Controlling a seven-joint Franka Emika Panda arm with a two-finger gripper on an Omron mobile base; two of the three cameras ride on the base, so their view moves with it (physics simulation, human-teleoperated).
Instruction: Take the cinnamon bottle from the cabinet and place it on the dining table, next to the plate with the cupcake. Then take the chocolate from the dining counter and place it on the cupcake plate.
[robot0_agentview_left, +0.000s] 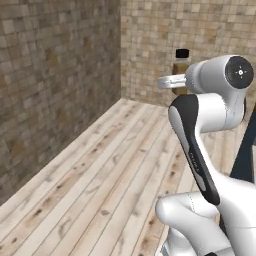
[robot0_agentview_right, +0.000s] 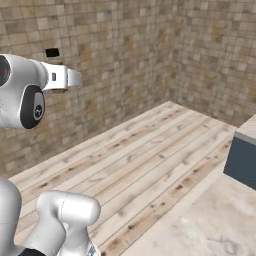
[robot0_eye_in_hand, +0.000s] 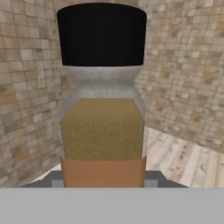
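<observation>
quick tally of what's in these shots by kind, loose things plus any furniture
bottles: 1, the cinnamon bottle with a black cap, held up in the gripper
counters: 1, the dining table with its beige marbled top and dark blue base
total: 2

Pale plank floor (robot0_agentview_left: 100, 190) meets tiled walls; beige marbled dining table (robot0_agentview_right: 210, 225) edge at right.

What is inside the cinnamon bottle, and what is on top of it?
Inside the cinnamon bottle tan powder fills the body up to the shoulder; the neck above it looks empty. A black cap sits on top. The bottle's bottom is hidden.
</observation>
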